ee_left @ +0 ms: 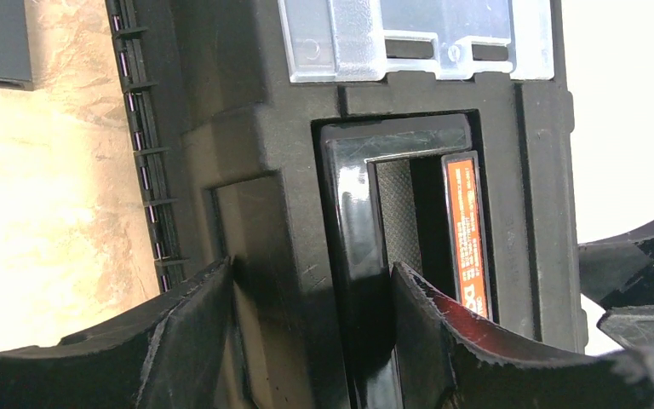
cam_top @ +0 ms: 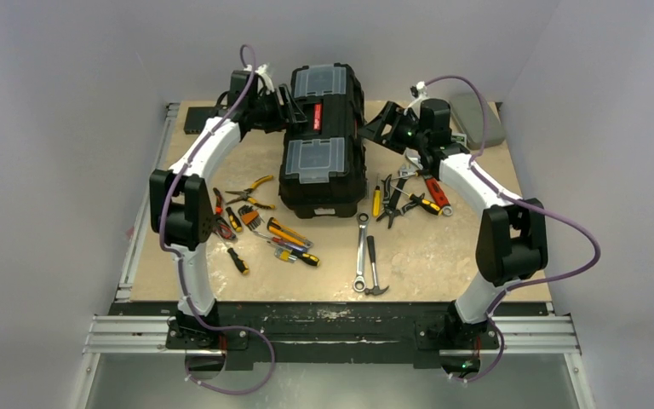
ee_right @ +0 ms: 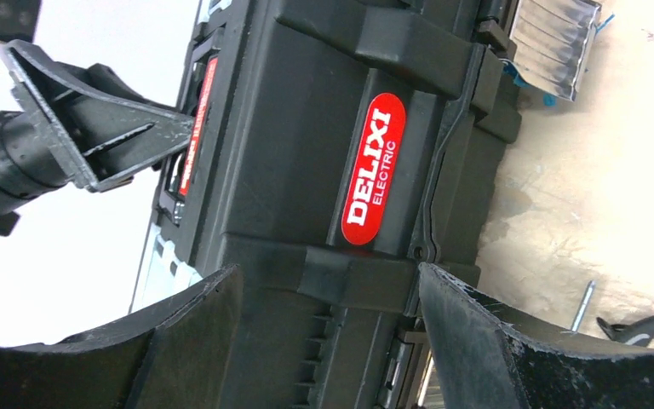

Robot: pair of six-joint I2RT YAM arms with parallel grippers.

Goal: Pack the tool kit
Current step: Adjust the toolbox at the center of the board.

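The black toolbox [cam_top: 319, 141] stands shut at the back centre, with two clear-lidded compartments [ee_left: 409, 38] and a red-labelled handle [ee_left: 466, 230]. My left gripper [cam_top: 292, 106] reaches onto its lid from the left. In the left wrist view, that gripper [ee_left: 311, 273] is shut across the glossy handle bar [ee_left: 353, 221] and the lid ridge beside it, one finger inside the handle slot. My right gripper [cam_top: 373, 128] is at the box's right side, open, its fingers [ee_right: 477, 341] either side of a latch [ee_right: 362, 277] below the red DELIXI badge [ee_right: 375, 166]. Loose hand tools [cam_top: 255, 223] lie on the table.
More tools lie right of the box [cam_top: 409, 200]. A wrench [cam_top: 361, 251] and a hammer [cam_top: 375, 271] lie in front. A flat grey case [cam_top: 477, 119] sits at the back right and a flat black box [cam_top: 200, 119] at the back left. The board's edges are near both.
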